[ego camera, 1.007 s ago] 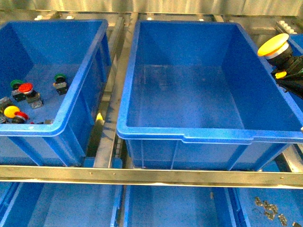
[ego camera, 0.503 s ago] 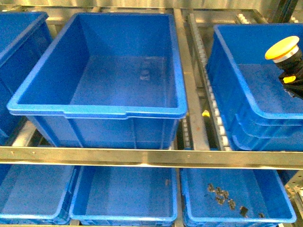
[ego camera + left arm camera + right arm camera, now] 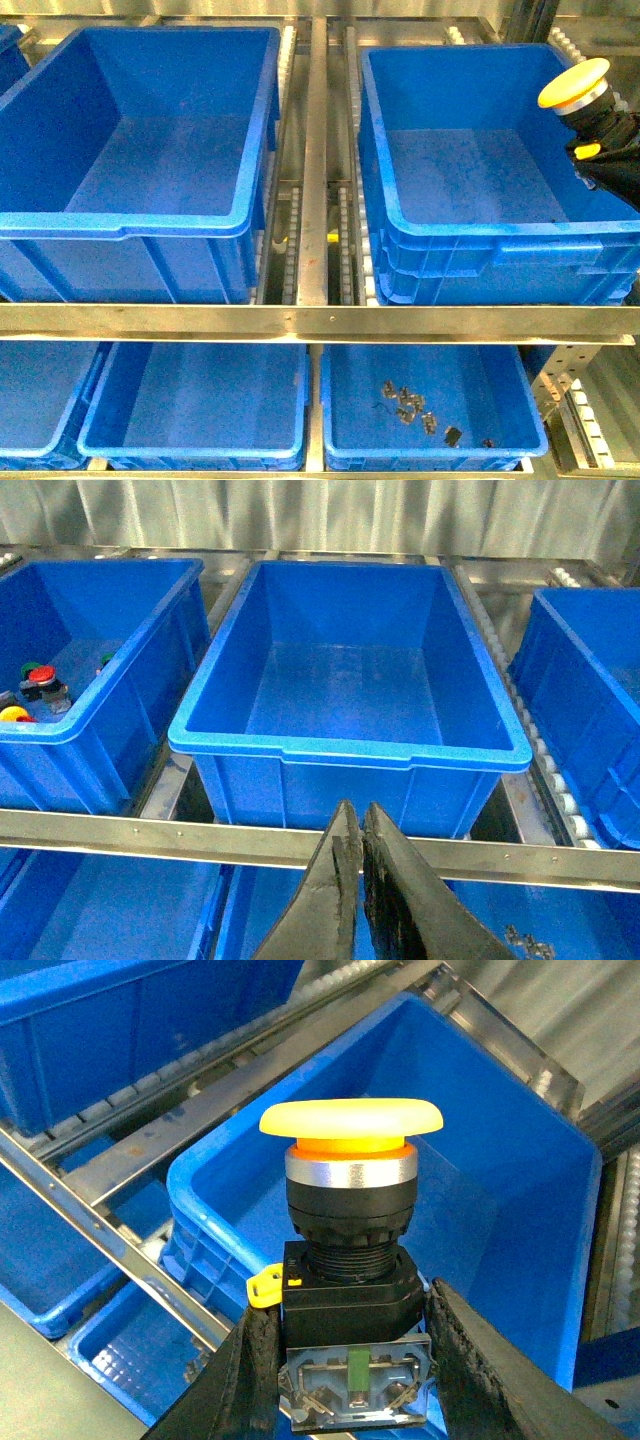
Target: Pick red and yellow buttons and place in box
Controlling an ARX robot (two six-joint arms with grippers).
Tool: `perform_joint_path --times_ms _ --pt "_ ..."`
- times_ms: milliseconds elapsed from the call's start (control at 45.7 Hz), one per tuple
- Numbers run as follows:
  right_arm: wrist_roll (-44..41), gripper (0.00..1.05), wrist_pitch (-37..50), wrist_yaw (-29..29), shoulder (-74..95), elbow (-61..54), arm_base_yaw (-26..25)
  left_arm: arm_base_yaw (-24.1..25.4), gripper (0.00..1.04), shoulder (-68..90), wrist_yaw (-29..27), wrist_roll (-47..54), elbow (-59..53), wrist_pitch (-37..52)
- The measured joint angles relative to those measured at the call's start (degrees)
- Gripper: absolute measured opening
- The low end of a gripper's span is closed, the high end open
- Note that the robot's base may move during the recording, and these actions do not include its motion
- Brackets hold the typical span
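Front view is showing you the yellow button (image 3: 574, 84) hanging in the air at the right edge, its domed cap tilting toward the left, above the right side of the box (image 3: 480, 229). The box, with its doubled front rim, is sitting on the upper shelf to the right of the single-rimmed bin (image 3: 130, 226), and a metal rail (image 3: 314, 150) is running between the two.

In the right wrist view the right gripper (image 3: 350, 1365) is clamping the button's black-and-grey body from both sides. Its fingers (image 3: 250, 1375) are pressing against the block while the cap is standing upright above them, with a corner of the box showing beneath.

In the left wrist view the left gripper (image 3: 360, 818) is carrying nothing. Its two jaws are lying together tip to tip, in front of the shelf's front bar and the single-rimmed bin. Beyond that bin, on the side away from the box, a third bin (image 3: 100, 725) is holding more switches. You are looking at a red button (image 3: 43, 675), another yellow cap (image 3: 14, 714) and a green cap (image 3: 30, 666) grouped near its wall.

Below the box, a shallower tray (image 3: 430, 457) is carrying a few small dark parts (image 3: 408, 404), too small for you to identify.
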Motion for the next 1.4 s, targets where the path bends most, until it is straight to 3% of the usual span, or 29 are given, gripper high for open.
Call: perform_joint_path --times_ms 241,525,744,1050,1225,1401 --pt "0.22 0.34 0.55 -0.33 1.70 0.92 0.50 0.00 0.02 0.00 0.00 -0.02 0.00 0.00" --pt "0.81 0.34 2.10 -0.48 9.99 6.12 -2.62 0.00 0.52 0.00 -0.02 -0.02 0.00 0.00" --pt "10.25 0.34 -3.96 3.06 30.27 29.75 -4.50 0.00 0.98 0.00 0.00 0.00 0.00 0.00" --pt "24.74 0.34 -24.04 10.62 59.87 72.43 -5.27 0.00 0.97 0.00 0.00 0.09 0.00 0.00" --pt "27.74 0.34 -37.13 13.29 75.10 98.03 -5.40 0.00 0.97 0.00 0.00 0.11 0.00 0.00" --pt "30.71 0.34 -44.65 15.61 85.26 112.61 -5.11 0.00 0.97 0.00 -0.02 0.13 0.00 0.00"
